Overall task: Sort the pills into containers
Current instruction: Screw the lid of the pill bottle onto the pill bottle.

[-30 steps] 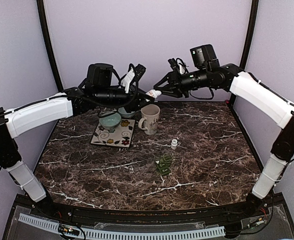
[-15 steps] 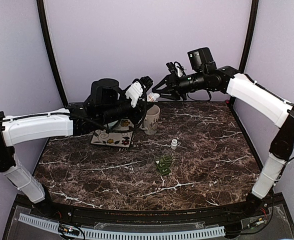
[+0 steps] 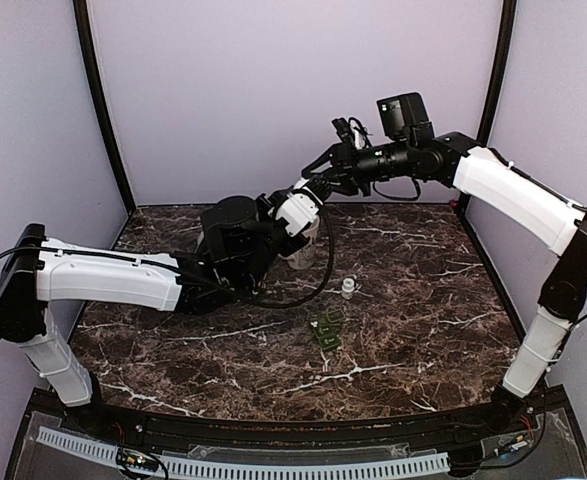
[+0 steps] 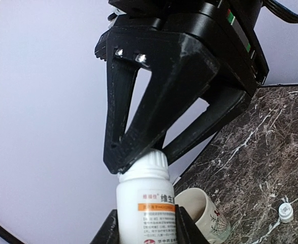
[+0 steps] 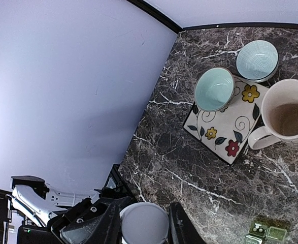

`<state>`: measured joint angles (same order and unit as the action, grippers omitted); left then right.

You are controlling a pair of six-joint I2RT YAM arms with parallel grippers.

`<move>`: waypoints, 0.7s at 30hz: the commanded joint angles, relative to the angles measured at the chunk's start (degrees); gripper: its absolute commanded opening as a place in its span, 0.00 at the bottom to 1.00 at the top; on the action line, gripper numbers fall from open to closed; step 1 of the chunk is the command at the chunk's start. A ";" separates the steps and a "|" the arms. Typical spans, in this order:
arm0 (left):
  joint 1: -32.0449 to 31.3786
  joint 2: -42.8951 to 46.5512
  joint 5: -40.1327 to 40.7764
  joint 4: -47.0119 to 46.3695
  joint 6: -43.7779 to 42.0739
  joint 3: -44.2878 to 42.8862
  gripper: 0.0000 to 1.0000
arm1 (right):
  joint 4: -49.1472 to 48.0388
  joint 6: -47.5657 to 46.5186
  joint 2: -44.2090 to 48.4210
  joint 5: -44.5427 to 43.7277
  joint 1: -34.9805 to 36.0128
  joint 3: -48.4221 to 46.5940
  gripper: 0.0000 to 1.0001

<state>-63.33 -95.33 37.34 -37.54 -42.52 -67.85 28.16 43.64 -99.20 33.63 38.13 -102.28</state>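
A white pill bottle [image 4: 146, 203] with an orange-striped label is tilted well over between my left gripper's [image 4: 146, 226] fingers, which are shut on its body. My right gripper [image 5: 144, 223] is shut on the bottle's ribbed white cap [image 5: 144, 222]; its black fingers [image 4: 138, 127] come down onto the cap in the left wrist view. In the top view the two grippers meet above the back middle of the table, the left [image 3: 299, 198] below the right [image 3: 313, 182]. A green pill organizer [image 3: 325, 328] lies at mid table and shows in the right wrist view [image 5: 265, 234].
A beige mug [image 5: 290, 117], a light blue bowl [image 5: 214, 89] on a floral tile [image 5: 225, 132] and a striped teal bowl [image 5: 257, 60] stand at the back left. A small white cap [image 3: 348, 288] lies near the organizer. My left arm [image 3: 113, 275] crosses the table's left half.
My left arm has turned its gripper in place, keeping the bottle up under my right gripper. It now hides the bowls and tile in the top view. The right arm has barely moved.
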 commanded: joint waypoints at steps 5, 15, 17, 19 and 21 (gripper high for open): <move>-5.61 0.70 -13.21 -16.67 -5.47 1.50 0.00 | -1.84 0.31 -2.32 6.13 4.38 1.06 0.00; -3.56 7.84 -14.42 -11.84 4.42 8.32 0.00 | -4.67 -1.47 1.47 4.08 2.65 2.06 0.33; -2.91 9.14 -15.06 -10.51 6.18 9.18 0.00 | -4.99 -1.77 2.16 3.85 2.25 2.40 0.39; -2.30 10.33 -15.72 -9.37 7.90 9.98 0.00 | -5.28 -2.04 2.62 3.92 1.93 2.50 0.41; -1.72 11.26 -16.41 -7.92 9.24 10.40 0.00 | -5.80 -2.23 2.97 3.93 1.54 2.67 0.43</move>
<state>-65.21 -88.51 27.51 -45.89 -38.02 -58.41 25.67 42.46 -97.95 37.71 39.81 -100.82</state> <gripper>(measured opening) 0.320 0.413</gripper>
